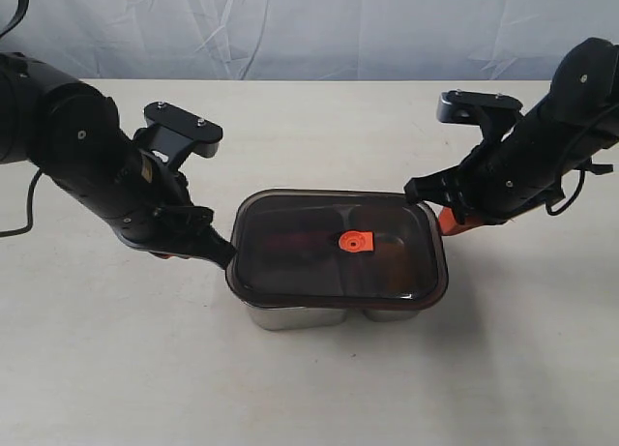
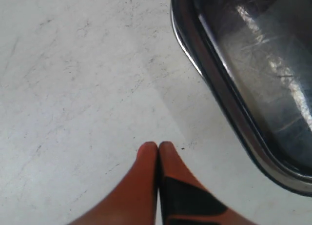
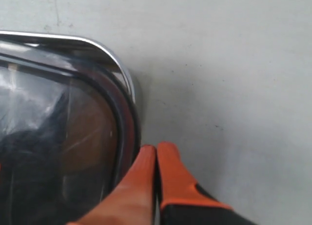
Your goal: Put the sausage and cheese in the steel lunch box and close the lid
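One steel lunch box (image 1: pixel 290 316) stands at the middle of the pale table (image 1: pixel 309 398), and one dark tinted lid (image 1: pixel 290 267) lies flat on it, covering all but a little of it at a far corner. One orange valve (image 1: pixel 355 241) sits at the lid's centre. Through the tint the box's two compartments show dimly. In the 9 o'clock compartment one reddish streak is the sausage (image 1: pixel 302 241). The cheese cannot be made out for certain under the dark lid.

Two arms reach in, one from each side. The left gripper (image 2: pixel 154 147) is at the box's 9 o'clock end, its two orange fingers pressed together with nothing between them. The tips are just beside the lid's edge and, in the left wrist view, over bare table. The right gripper (image 3: pixel 156 149) is at the lid's 2 o'clock corner, its two fingers likewise together and empty. One tip lies against the lid's rim in the right wrist view.
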{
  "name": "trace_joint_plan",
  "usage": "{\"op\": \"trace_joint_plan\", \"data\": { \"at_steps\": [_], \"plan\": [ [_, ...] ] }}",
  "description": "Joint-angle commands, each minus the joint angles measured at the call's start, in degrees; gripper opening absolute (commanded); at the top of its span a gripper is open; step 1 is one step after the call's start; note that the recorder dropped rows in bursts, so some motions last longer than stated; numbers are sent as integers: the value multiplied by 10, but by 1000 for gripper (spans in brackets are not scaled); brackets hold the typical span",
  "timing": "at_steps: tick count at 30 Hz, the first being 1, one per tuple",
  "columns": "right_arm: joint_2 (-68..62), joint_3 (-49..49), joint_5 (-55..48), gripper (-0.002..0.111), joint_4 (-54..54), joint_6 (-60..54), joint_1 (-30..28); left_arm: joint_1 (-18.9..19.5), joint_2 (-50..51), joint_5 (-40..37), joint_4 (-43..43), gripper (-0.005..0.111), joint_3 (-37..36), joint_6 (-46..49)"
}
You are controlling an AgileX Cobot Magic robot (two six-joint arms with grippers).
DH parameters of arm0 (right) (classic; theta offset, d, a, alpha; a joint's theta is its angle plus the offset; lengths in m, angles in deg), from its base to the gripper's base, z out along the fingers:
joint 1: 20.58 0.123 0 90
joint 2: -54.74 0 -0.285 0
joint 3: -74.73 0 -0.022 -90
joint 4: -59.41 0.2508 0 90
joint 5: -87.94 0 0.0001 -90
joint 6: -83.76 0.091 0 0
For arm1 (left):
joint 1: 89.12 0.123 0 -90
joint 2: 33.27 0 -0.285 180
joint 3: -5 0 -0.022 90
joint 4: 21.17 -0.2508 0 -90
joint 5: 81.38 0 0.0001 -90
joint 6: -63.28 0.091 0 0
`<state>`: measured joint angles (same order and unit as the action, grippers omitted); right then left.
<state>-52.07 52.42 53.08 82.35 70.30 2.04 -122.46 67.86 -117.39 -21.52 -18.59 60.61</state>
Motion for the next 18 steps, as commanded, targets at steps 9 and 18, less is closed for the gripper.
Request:
{"op": "trace_joint_plan", "data": {
  "at_steps": [9,18],
  "plan": [
    [25,37,-54,0,-126,86,2,1,-6,-30,4,0,2,-2],
    [105,37,-152,0,-157,131,15,1,13,-27,16,0,2,-2]
  ]
}}
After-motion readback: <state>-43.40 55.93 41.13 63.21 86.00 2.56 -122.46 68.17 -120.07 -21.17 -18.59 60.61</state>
